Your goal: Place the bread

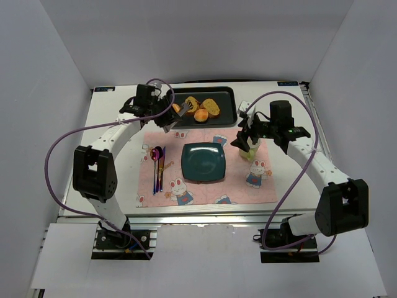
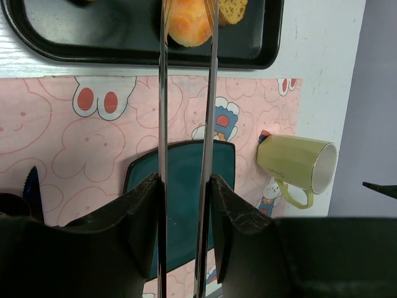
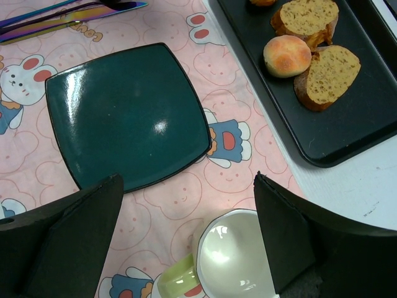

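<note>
The bread [image 1: 200, 115], a small golden bun, lies in the black tray [image 1: 224, 94] among toasted slices. My left gripper [image 1: 166, 113] holds metal tongs [image 1: 182, 109] that reach over the tray's left part. In the left wrist view the bun [image 2: 188, 22] shows between the two tong arms [image 2: 162, 112]; their tips leave the top edge, so I cannot tell whether they touch it. The right wrist view shows the bun [image 3: 286, 56] lying free. The teal plate [image 1: 203, 177] sits mid-placemat. My right gripper [image 1: 248, 138] is open above a green mug [image 3: 239, 261].
A smaller smooth orange piece [image 1: 177, 107] lies at the tray's left end, and two toasted slices [image 1: 213, 105] lie behind the bun. Cutlery [image 1: 158, 164] lies on the pink placemat [image 1: 248, 189] left of the plate. The mug [image 1: 249, 151] lies right of the plate.
</note>
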